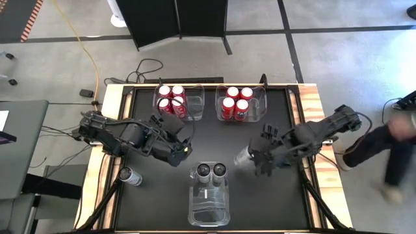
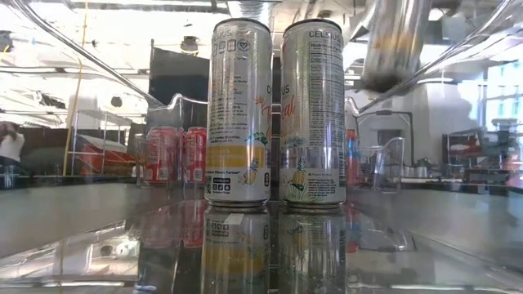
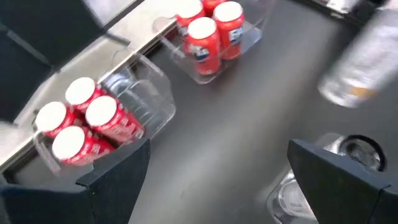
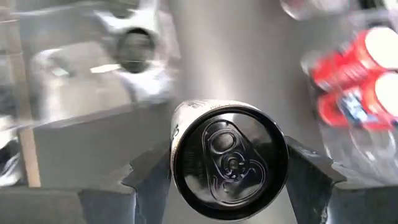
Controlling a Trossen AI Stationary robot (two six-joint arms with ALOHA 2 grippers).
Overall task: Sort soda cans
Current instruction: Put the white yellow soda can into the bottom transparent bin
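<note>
My right gripper (image 4: 230, 186) is shut on a silver soda can (image 4: 230, 158) that hangs above the table's middle right (image 1: 244, 158); the low view shows it blurred and tilted (image 2: 392, 45). Two silver cans (image 1: 211, 171) stand on their bases in a clear bin (image 1: 209, 205) at the near middle, large in the low view (image 2: 239, 110). Red cans stand in two clear bins at the far side (image 1: 172, 101) (image 1: 237, 103). One more silver can (image 1: 130, 175) sits by the table's left edge. My left gripper (image 1: 182, 148) hovers open over the left middle, nothing between its fingers (image 3: 118, 168). My right gripper pinches the silver can between its two fingers (image 4: 149, 180), one on each side of the wall just below the top rim (image 4: 180, 155). The fingers slant down from the table's right and run along the can. The can is lifted clear and tilted, its lid facing the wrist.
The black mat (image 1: 273, 201) shows bare between the far bins and the near bin. The near bin's front half holds no cans. A wooden rim (image 1: 318, 110) frames the table. A person (image 1: 390, 146) moves past beyond the right edge.
</note>
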